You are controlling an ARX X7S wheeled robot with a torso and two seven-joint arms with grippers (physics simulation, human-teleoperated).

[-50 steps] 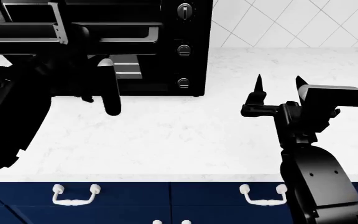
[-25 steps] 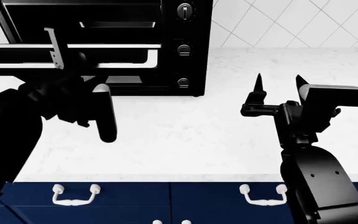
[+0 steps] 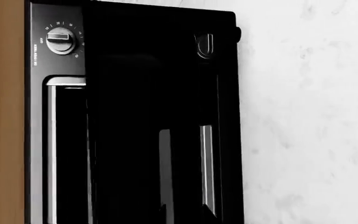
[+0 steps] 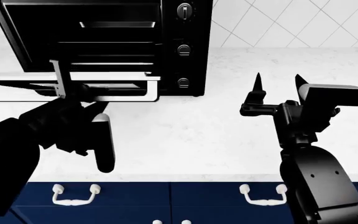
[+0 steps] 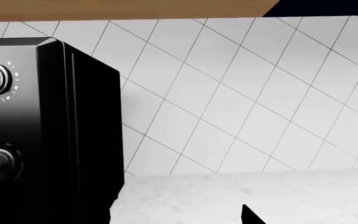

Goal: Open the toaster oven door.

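The glossy black toaster oven point(image 4: 185, 28) stands at the back left of the counter, with three knobs in a column on its right. Its door point(image 4: 129, 88) is swung partly down, and wire racks show inside. My left gripper point(image 4: 73, 91) is at the door's front edge, closed around the bar handle. In the left wrist view the door point(image 3: 148, 93) fills the middle beside one knob point(image 3: 61, 40), and my fingertips point(image 3: 161, 214) are barely visible. My right gripper point(image 4: 277, 88) is open and empty above the counter, right of the oven. The right wrist view shows the oven's side point(image 5: 79, 130).
White marble counter point(image 4: 197, 140) runs under both arms. Navy drawers with white handles point(image 4: 73, 193) are below its front edge. A white tiled wall point(image 4: 291, 23) is behind, with a wooden cabinet point(image 5: 129, 9) above.
The oven door has swung further down, still only partly open, and my left gripper moved down and toward me with its handle. The right arm has not moved.
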